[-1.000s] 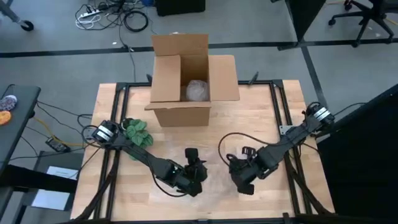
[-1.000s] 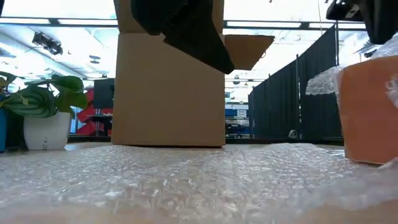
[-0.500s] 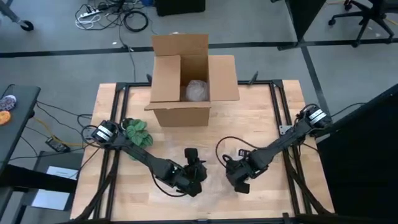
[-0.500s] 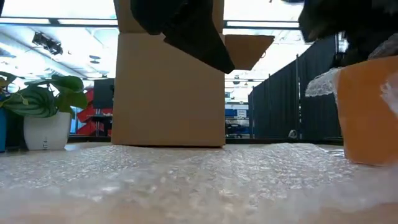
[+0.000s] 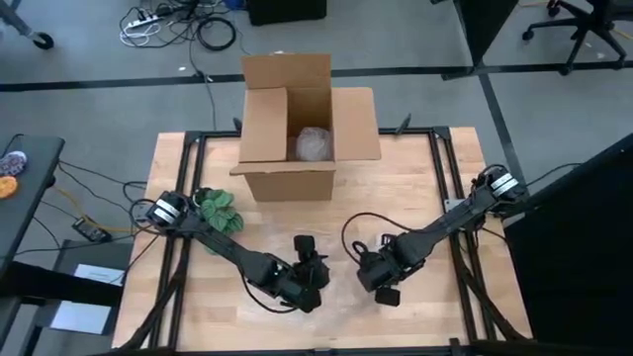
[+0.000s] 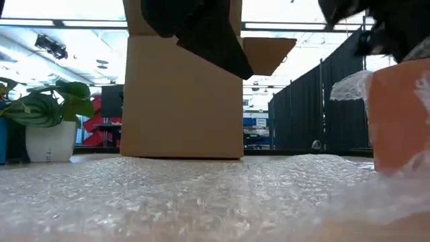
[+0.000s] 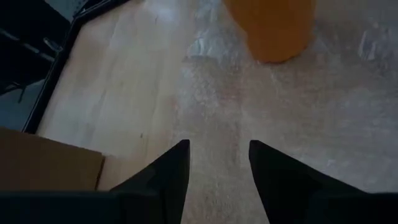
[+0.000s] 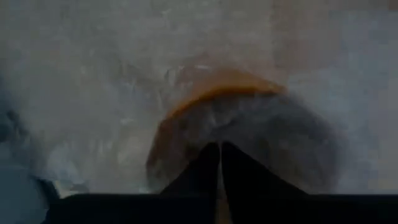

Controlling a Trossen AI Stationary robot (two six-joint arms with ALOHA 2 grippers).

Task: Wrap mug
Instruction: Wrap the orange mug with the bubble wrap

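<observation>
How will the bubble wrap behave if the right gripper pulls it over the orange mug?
Bubble wrap likely floppy and light: it lies flat, rumpled against the orange mug. Right gripper, pinched shut on it, may drag the whole sheet.

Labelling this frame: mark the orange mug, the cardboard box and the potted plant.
orange mug [image 7: 272,28], left wrist view, on its side wall.
cardboard box [image 5: 287,183], high view, on its front wall.
potted plant [image 6: 48,141], low view, on its white pot.

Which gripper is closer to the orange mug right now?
Right. The right gripper is right over the orange mug, its jaws nearly together at the bubble wrap on it. The left gripper sits a short way off, jaws open, facing the mug.
</observation>
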